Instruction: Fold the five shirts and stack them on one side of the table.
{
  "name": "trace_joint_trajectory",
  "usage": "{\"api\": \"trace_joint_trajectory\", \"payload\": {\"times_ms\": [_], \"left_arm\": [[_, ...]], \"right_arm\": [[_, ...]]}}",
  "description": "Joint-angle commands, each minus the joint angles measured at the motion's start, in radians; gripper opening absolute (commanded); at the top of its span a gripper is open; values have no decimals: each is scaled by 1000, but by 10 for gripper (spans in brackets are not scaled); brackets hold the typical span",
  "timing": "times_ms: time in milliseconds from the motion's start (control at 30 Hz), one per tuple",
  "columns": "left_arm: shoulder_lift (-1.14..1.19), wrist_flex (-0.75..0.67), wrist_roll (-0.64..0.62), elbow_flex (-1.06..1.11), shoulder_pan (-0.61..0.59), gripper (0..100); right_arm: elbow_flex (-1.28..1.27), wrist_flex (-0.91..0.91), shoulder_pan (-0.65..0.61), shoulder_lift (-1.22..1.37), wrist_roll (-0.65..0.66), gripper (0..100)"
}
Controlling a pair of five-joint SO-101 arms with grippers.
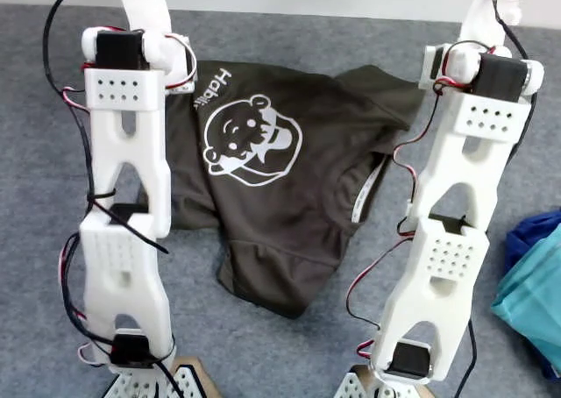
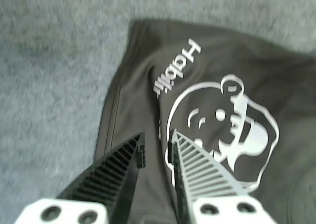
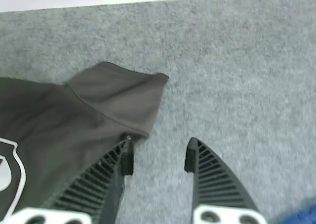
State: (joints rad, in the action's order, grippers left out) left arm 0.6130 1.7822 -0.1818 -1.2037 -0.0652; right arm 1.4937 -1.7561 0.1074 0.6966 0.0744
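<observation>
A dark brown shirt [image 1: 289, 214] with a white cartoon face print [image 1: 252, 139] lies crumpled and partly spread on the grey table, between the two white arms. In the left wrist view, my left gripper [image 2: 157, 146] hovers over the shirt [image 2: 247, 76] near its printed chest, close to one edge. Its fingers are slightly apart and hold nothing. In the right wrist view, my right gripper [image 3: 160, 152] stands open above bare table, just beside the shirt's sleeve [image 3: 123, 95]. One fingertip [image 3: 127, 152] is at the sleeve's hem.
A blue shirt [image 1: 530, 231] and a teal shirt [image 1: 536, 297] lie bunched at the table's right edge. Grey felt table [image 1: 263, 354] is bare in front of the brown shirt and at the far left. A pale wall borders the far edge.
</observation>
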Motion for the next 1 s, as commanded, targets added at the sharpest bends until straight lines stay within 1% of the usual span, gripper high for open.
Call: {"api": "trace_joint_trajectory", "payload": {"times_ms": [0, 133, 300, 400, 533, 667, 733, 800, 967], "left_arm": [[-266, 5, -3, 257, 61, 99], [-475, -31, -8, 576, 88, 101], [-661, -167, -8, 966, 13, 101], [-759, -276, -2, 1216, -28, 101], [-892, -451, 0, 1544, -62, 102], [-981, -664, 72, 1825, -87, 102], [-986, -769, 78, 1917, -105, 102], [-986, -832, 80, 1962, -122, 102], [-984, -856, 80, 1986, -125, 102]], "right_arm": [[-168, -15, 7, -196, -8, 180], [-575, -10, -36, -487, 0, 180], [-1093, 51, -82, -799, 0, 180], [-1392, 127, -127, -980, -2, 180], [-1765, 252, -234, -1244, -2, 180], [-2109, 435, -312, -1465, -3, 180], [-2249, 519, -337, -1526, -9, 180], [-2336, 564, -361, -1554, -11, 180], [-2420, 599, -449, -1555, -37, 180]]}}
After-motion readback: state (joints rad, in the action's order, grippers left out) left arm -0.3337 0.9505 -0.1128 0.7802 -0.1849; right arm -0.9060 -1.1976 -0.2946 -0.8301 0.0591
